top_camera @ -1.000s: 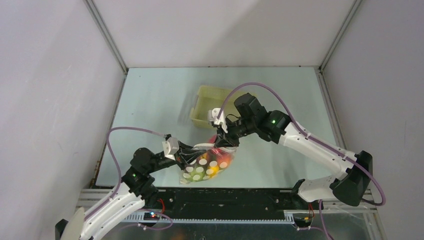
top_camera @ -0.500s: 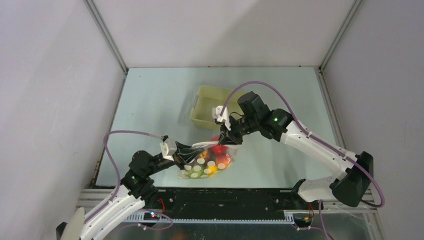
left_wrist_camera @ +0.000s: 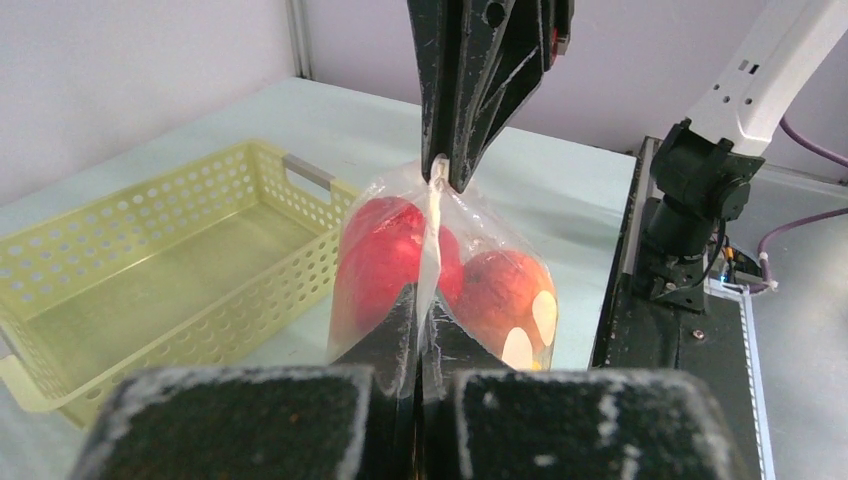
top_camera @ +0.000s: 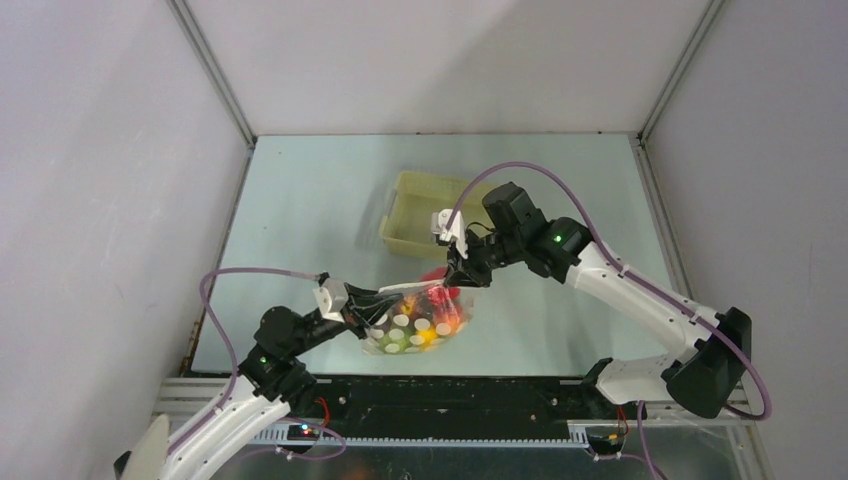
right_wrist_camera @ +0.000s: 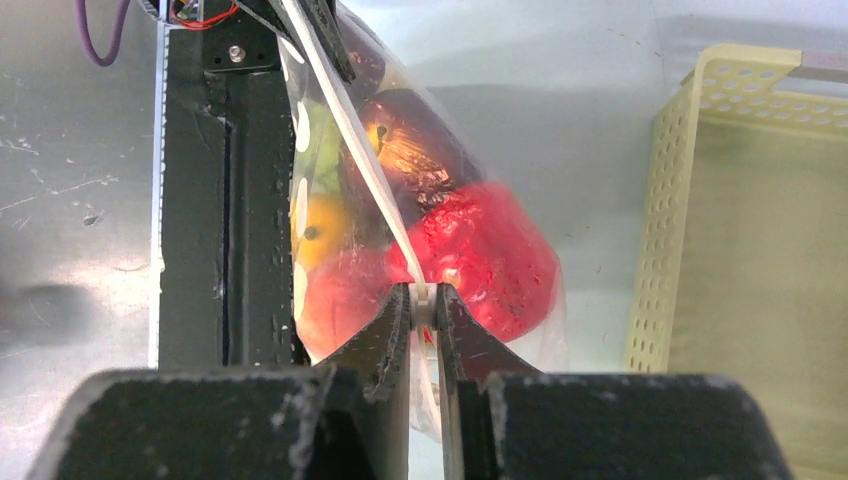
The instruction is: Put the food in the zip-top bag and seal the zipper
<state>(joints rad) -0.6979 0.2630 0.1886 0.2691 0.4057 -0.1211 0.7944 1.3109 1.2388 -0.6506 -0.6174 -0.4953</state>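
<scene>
The zip-top bag [top_camera: 412, 328], clear with white dots, hangs between my two grippers just above the table. The food [top_camera: 440, 316] sits inside it: red pieces [right_wrist_camera: 490, 262], a dark purple one [right_wrist_camera: 420, 150], plus yellow and green. My left gripper [left_wrist_camera: 420, 300] is shut on the bag's top edge at one end. My right gripper [right_wrist_camera: 425, 298] is shut on the zipper [right_wrist_camera: 345, 130] at its small white slider, near the other end. In the left wrist view the right gripper's fingers [left_wrist_camera: 455, 150] pinch the edge from above.
The pale yellow latticed basket [top_camera: 405, 235] stands empty behind the bag, close to the right wrist. The black rail [top_camera: 450, 390] at the near table edge lies just below the bag. The right arm's base [left_wrist_camera: 700, 200] stands at the front right.
The right gripper has slid a little to the right and away from the left one. The left arm has drawn slightly back to the left, and the bag's top edge is stretched tauter.
</scene>
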